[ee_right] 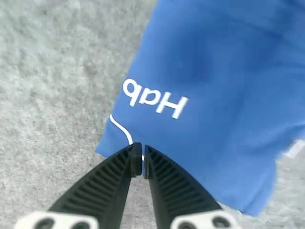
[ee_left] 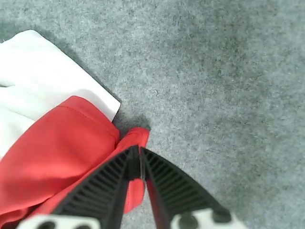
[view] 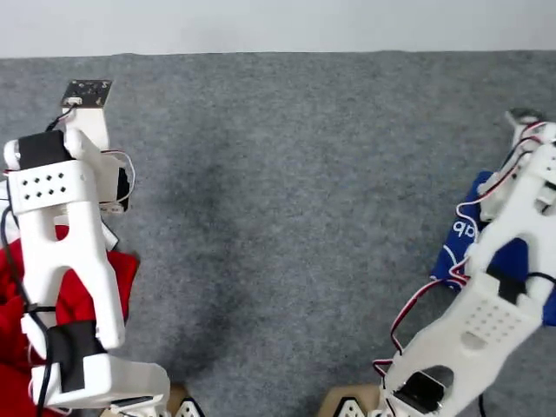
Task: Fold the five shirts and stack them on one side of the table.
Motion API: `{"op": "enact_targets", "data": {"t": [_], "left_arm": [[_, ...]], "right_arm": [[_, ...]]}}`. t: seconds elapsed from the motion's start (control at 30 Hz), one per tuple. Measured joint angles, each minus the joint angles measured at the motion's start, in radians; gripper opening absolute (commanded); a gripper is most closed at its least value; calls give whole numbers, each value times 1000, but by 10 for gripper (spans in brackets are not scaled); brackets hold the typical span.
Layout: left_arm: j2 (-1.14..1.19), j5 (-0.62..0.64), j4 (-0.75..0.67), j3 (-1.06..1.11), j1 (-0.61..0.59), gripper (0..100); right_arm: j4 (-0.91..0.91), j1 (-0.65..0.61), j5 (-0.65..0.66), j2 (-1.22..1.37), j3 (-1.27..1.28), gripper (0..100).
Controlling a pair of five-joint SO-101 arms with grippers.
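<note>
White lettering on blue shirt (ee_right: 214,62), just beyond right fingers (ee_right: 114,176), which are shut above its hem. Left fingers (ee_left: 109,181) are shut above red shirt (ee_left: 57,152) corner; white shirt (ee_left: 43,86) beyond. Grey desk (ee_left: 228,95).

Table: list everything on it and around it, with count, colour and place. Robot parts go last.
table: one, grey felt-like top, under everything
red shirt: one, red, crumpled at the left side of the table, beneath the left arm
white shirt: one, white, touching the red shirt, partly under it
blue shirt: one, blue with white print, at the right edge of the table, beneath the right arm
wall: one, pale, beyond the table's far edge
left arm: one, white, over the red shirt
right arm: one, white with red and white wires, over the blue shirt
left gripper: one, black fingers, shut, tips above a corner of the red shirt
right gripper: one, black fingers, shut, tips above the blue shirt's edge
</note>
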Motion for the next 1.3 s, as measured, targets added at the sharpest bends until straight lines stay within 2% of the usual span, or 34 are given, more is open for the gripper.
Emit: {"op": "enact_targets", "data": {"t": [0.1, 0.27, 0.37, 0.53, 0.67, 0.73, 0.83, 0.93, 1.0, 1.17, 1.3], "left_arm": [[-68, 0, 0, 40, -21, 6], [-183, -60, 0, 147, -94, 9], [-226, -98, 0, 201, -169, 75], [-253, -292, 0, 209, -353, 236], [-253, -499, 0, 209, -502, 243], [-253, -620, -14, 209, -542, 243], [-229, -736, -92, 249, -572, 243], [-133, -772, -172, 290, -577, 231], [-54, -773, -216, 290, -577, 188], [138, -773, -299, 293, -577, 0], [172, -773, -279, 247, -537, 3]], "right_arm": [[0, -3, 0, -86, 43, 9], [0, -52, 0, -264, 259, 9], [0, -106, 0, -377, 414, 9], [0, -183, 0, -548, 635, 9], [0, -232, 0, -646, 753, 9], [0, -245, 0, -677, 793, 9], [0, -247, -34, -704, 822, 9], [0, -247, -81, -709, 829, 9], [0, -247, -115, -709, 829, 9], [2, -247, -166, -710, 829, 9], [2, -247, -170, -710, 829, 9]]}}
